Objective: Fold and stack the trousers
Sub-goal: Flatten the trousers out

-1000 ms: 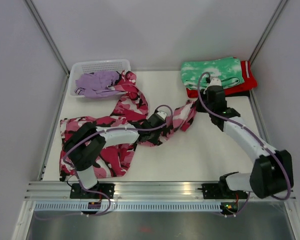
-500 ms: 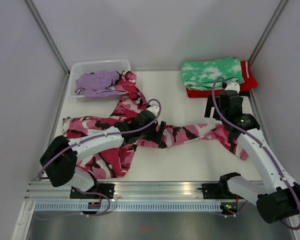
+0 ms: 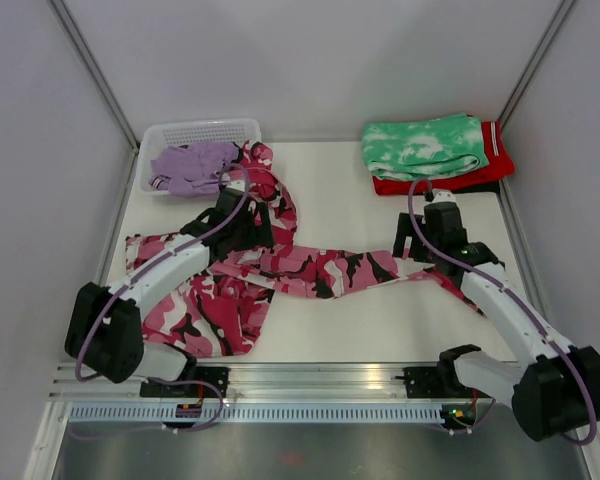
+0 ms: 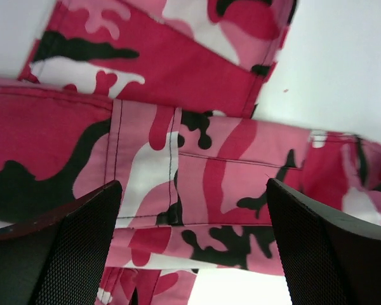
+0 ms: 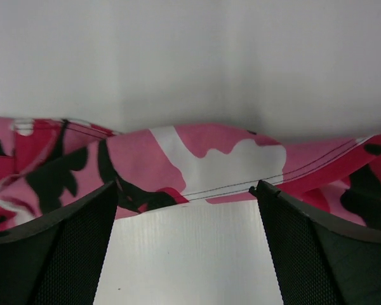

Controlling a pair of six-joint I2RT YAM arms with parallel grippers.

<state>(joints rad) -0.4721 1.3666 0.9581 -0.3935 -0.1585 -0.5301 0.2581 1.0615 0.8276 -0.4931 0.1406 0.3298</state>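
Note:
The pink, white and black camouflage trousers [image 3: 310, 268] lie spread on the white table. One leg stretches right across the middle, and the other runs up to the basket. The lilac trousers [image 3: 185, 165] sit bunched in that basket. My left gripper [image 3: 250, 228] hovers over the camouflage fabric near the crotch, open, with cloth [image 4: 197, 159] under the gap and nothing between its jaws [image 4: 192, 190]. My right gripper [image 3: 408, 245] is open above the far end of the stretched leg, whose hem [image 5: 209, 159] lies just ahead of its fingertips [image 5: 184, 190].
A white basket [image 3: 195, 130] stands at the back left. A folded green-and-white tie-dye garment [image 3: 420, 145] rests on a folded red one [image 3: 492, 165] at the back right. Grey walls close in the sides, and a metal rail [image 3: 310, 378] runs along the near edge.
Both grippers opened and released the camouflage leg, which now lies stretched to the right. The left gripper drew back to the left. The right one shifted slightly nearer over the leg's end.

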